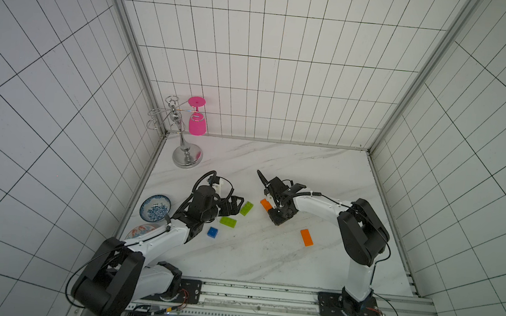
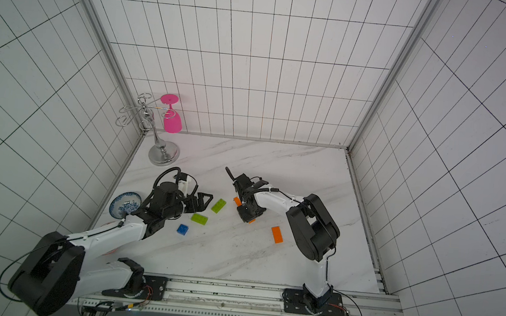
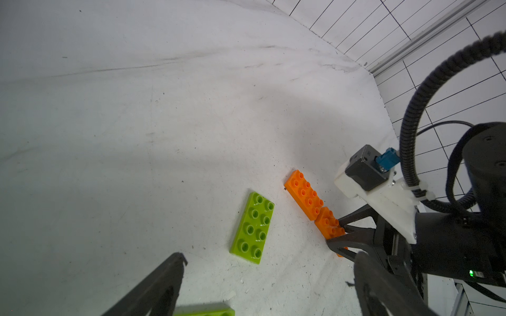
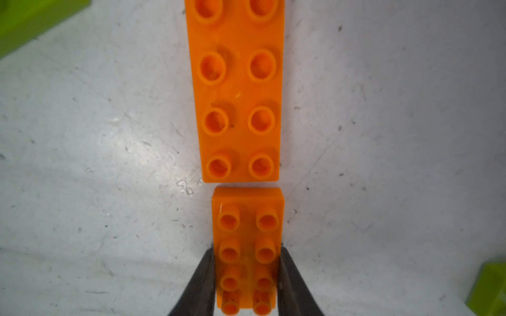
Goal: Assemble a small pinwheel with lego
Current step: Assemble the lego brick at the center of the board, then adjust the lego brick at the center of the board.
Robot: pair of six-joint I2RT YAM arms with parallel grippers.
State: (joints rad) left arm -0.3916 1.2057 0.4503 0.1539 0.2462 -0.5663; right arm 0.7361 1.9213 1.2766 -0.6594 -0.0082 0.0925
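Note:
No pinwheel is in view; the lego lies as loose bricks on the marble table. My right gripper [image 4: 247,262] is shut on the long sides of an orange brick [image 4: 247,219], studs up. That brick's free end sits a thin gap from the end of a second orange brick [image 4: 238,90], in line with it. In both top views the pair [image 1: 265,204] [image 2: 236,201] shows at mid-table. A third orange brick [image 1: 306,237] lies apart. My left gripper [image 1: 236,204] [image 3: 271,262] stands open beside two lime-green bricks [image 1: 246,208] [image 1: 228,221]. A blue square brick [image 1: 212,232] lies nearer the front.
A chrome glass rack [image 1: 187,155] with a hanging pink glass [image 1: 197,123] stands in the back left corner. A blue-patterned bowl [image 1: 155,208] and a red-patterned plate [image 1: 142,230] sit by the left wall, partly behind my left arm.

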